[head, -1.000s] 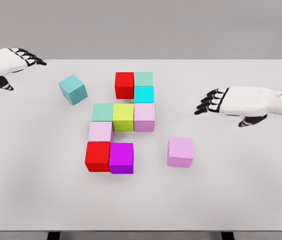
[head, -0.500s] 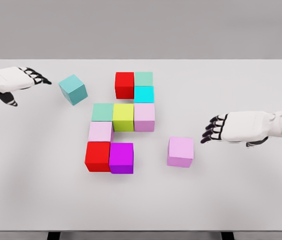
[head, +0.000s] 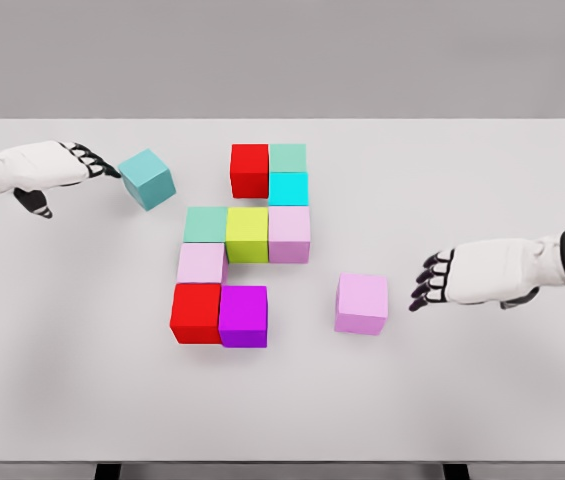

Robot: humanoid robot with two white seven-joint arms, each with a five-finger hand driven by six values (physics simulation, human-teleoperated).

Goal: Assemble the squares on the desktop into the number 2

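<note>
Several coloured cubes form a partial figure on the white table: red and pale green on top, cyan below, then a row of mint, yellow and pale pink, a pink cube, and red with purple at the bottom. A teal cube lies loose and turned at the upper left. My left hand is open, fingertips just left of it. A loose pink cube lies right of the purple one. My right hand is open, a short gap to its right.
The table's near edge runs along the bottom of the view, with dark legs showing under it. Bare tabletop lies in front of the cubes and at the far right behind my right arm.
My left hand has moved right, up to the teal cube. My right hand has dropped down and toward the loose pink cube. No cube has moved.
</note>
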